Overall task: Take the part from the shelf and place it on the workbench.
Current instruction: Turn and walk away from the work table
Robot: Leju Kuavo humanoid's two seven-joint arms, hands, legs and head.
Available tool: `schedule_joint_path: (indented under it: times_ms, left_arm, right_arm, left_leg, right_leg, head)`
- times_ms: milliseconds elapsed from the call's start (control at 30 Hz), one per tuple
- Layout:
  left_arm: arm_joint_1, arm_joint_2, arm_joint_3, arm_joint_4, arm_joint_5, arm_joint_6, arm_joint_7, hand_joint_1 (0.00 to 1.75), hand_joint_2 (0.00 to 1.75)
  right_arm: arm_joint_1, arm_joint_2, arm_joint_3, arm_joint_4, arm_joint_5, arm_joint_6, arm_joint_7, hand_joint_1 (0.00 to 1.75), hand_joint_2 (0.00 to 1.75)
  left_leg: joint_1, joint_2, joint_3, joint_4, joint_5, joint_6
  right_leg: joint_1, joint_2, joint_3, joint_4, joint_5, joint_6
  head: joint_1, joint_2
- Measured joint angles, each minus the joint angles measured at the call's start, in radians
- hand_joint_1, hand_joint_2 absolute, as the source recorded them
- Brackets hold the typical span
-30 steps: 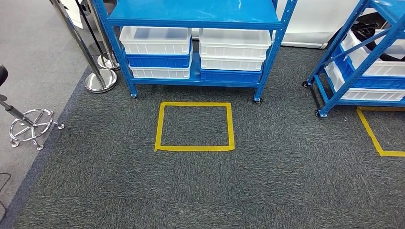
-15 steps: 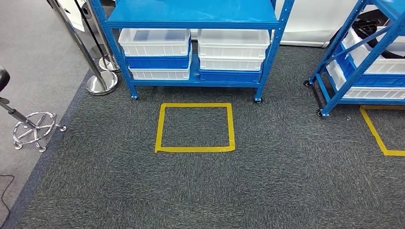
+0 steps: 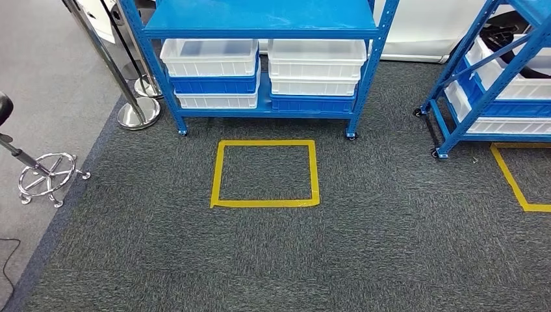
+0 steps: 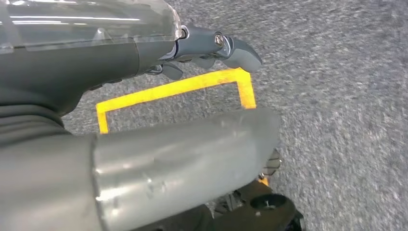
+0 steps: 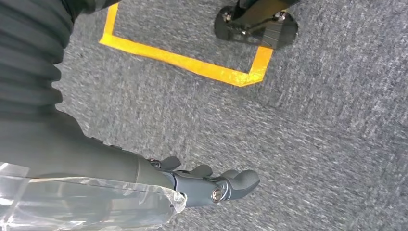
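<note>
view hardly changed; shelf (image 3: 260,26) bins (image 3: 209,55) empty

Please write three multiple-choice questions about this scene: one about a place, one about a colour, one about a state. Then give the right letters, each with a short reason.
1. Where is the yellow tape square?
A. on the carpet in front of the blue shelf
B. on a table
C. on a wall

2. What colour is the top bin of the left stack?
A. red
B. white
C. black

3. What does the left hand hold?
A. a bin
B. a cable
C. nothing

Answers:
1 A: the tape lies on the carpet just before the shelf's feet.
2 B: its walls are plainly white.
3 C: its fingers hang bare above the carpet.
</note>
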Motion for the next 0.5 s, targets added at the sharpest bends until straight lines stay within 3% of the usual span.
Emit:
schedule_joint_path:
  times_ms: [33,100,167,200,233,267,300,333,367,433,500]
  left_arm:
    - [0.0,0.0,0.001,0.0,0.001,0.002,0.008,0.0,0.87]
    - [0.0,-0.001,0.002,0.0,0.001,0.005,0.023,0.0,1.75]
    - [-0.001,-0.002,0.003,0.0,-0.002,0.007,0.039,0.0,1.75]
    - [-0.003,-0.002,0.002,0.0,-0.003,0.007,0.049,0.0,1.75]
    - [-0.003,-0.002,-0.003,-0.001,0.0,0.008,0.059,0.0,1.75]
    - [-0.003,-0.001,-0.011,-0.003,0.007,0.009,0.067,0.0,1.31]
    - [-0.004,0.0,-0.024,-0.007,0.02,0.009,0.074,0.0,0.87]
    - [-0.004,0.001,-0.039,-0.013,0.039,0.008,0.08,0.0,0.44]
    - [-0.004,0.002,-0.055,-0.019,0.06,0.008,0.085,0.0,0.0]
    - [-0.004,0.003,-0.09,-0.033,0.106,0.006,0.095,0.0,0.0]
    - [-0.003,0.007,-0.126,-0.045,0.155,0.003,0.106,0.0,0.0]
  right_arm:
    - [-0.001,0.0,-0.002,0.0,0.0,0.0,0.007,0.0,0.0]
    - [-0.003,0.0,-0.007,0.0,0.0,0.0,0.022,0.0,0.87]
    - [-0.003,-0.001,-0.011,0.0,-0.001,0.006,0.037,0.0,1.75]
    - [-0.001,-0.001,-0.012,0.001,-0.003,0.009,0.051,0.0,1.75]
    - [0.002,-0.002,-0.012,0.001,-0.007,0.013,0.067,0.0,1.31]
    - [0.007,-0.004,-0.012,0.002,-0.013,0.015,0.083,0.0,0.87]
    - [0.014,-0.006,-0.01,0.004,-0.021,0.02,0.095,0.0,0.44]
    - [0.022,-0.008,-0.008,0.006,-0.032,0.026,0.102,0.0,0.0]
    - [0.03,-0.012,-0.005,0.008,-0.044,0.032,0.108,0.0,0.0]
    - [0.047,-0.017,0.005,0.011,-0.068,0.047,0.117,0.0,0.0]
    - [0.061,-0.021,0.019,0.012,-0.094,0.062,0.123,0.0,0.0]
  left_leg:
    - [-0.001,0.0,0.001,-0.005,0.002,0.004]
    - [0.003,0.001,0.008,-0.02,0.011,0.018]
    - [0.008,0.004,0.013,-0.032,0.017,0.031]
    - [0.007,0.005,0.013,-0.033,0.017,0.035]
    - [0.005,0.007,0.012,-0.032,0.016,0.037]
    - [0.004,0.008,0.012,-0.031,0.015,0.038]
    - [0.004,0.008,0.013,-0.03,0.014,0.038]
    - [0.003,0.007,0.015,-0.028,0.012,0.037]
    - [0.003,0.005,0.016,-0.025,0.01,0.035]
    - [0.0,0.002,0.015,-0.015,0.002,0.025]
    - [-0.003,0.002,0.011,-0.009,-0.005,0.013]
  right_leg:
    - [0.0,0.0,0.0,-0.002,0.001,0.007]
    - [-0.001,0.0,-0.001,0.006,-0.007,0.018]
    - [0.0,0.0,-0.035,0.078,-0.052,0.022]
    - [0.0,0.0,-0.067,0.141,-0.084,0.024]
    - [0.001,0.0,-0.101,0.205,-0.11,0.025]
    - [0.0,0.0,-0.125,0.251,-0.121,0.026]
    - [0.0,0.0,-0.133,0.262,-0.112,0.027]
    - [0.0,0.0,-0.119,0.231,-0.083,0.027]
    - [0.0,0.0,-0.089,0.168,-0.045,0.026]
    - [0.002,0.0,-0.032,0.046,0.005,0.018]
    - [0.006,0.002,-0.016,0.007,0.01,0.009]
  head:
    - [0.0,0.0]
    - [0.0,0.0]
    - [0.0,0.0]
    - [0.0,0.0]
    - [0.0,0.0]
    - [0.0,0.0]
    - [0.0,0.0]
    - [0.0,0.0]
    - [0.001,0.0]
    - [0.0,0.0]
    - [0.0,0.0]
